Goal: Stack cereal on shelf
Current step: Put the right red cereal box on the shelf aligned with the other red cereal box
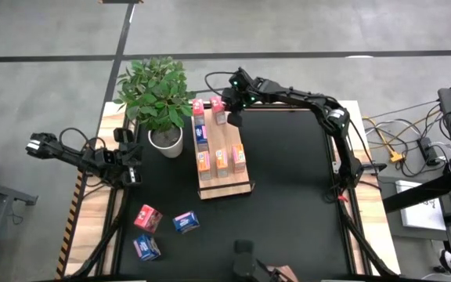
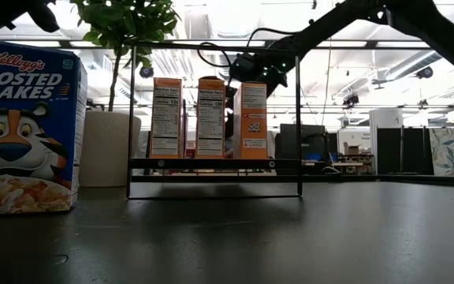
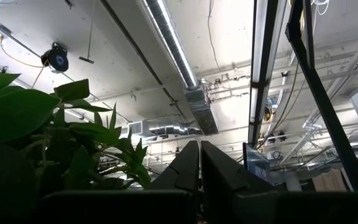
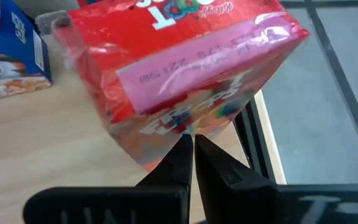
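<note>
**Cereal boxes on and off the shelf, both my jaws pressed together**

The black surface (image 1: 288, 180) carries everything; its near edge is cut off at the bottom of the high view. The potted plant (image 1: 157, 98) spreads over the far left corner and hides part of the surface beneath its leaves.

The shelf (image 1: 224, 188) is a long light-wood board in a thin black wire frame, lying near the middle of the surface, just beside the plant pot. From above I count six small boxes on it: one pink-red box (image 1: 198, 108) and one blue box (image 1: 202, 135) along the left row, three orange boxes (image 1: 203, 161) nearer the front, and one more pink-red box at the far end, by my right gripper. In the low view only three of the shelf's boxes show clearly, standing upright with their nutrition panels facing the camera.

Three loose boxes lie on the near left of the surface: one pink-red (image 1: 147, 218) and two blue (image 1: 186, 222). Their print is too small to read from above.

My right gripper (image 4: 190, 144), jaws closed with nothing between them, sits at the shelf's far end; a red box (image 4: 185, 68) fills its wrist view just past the tips, whether touching I cannot tell.

My left gripper (image 3: 200, 163), jaws shut and empty, waits at the left edge, pointing up at the ceiling.
</note>
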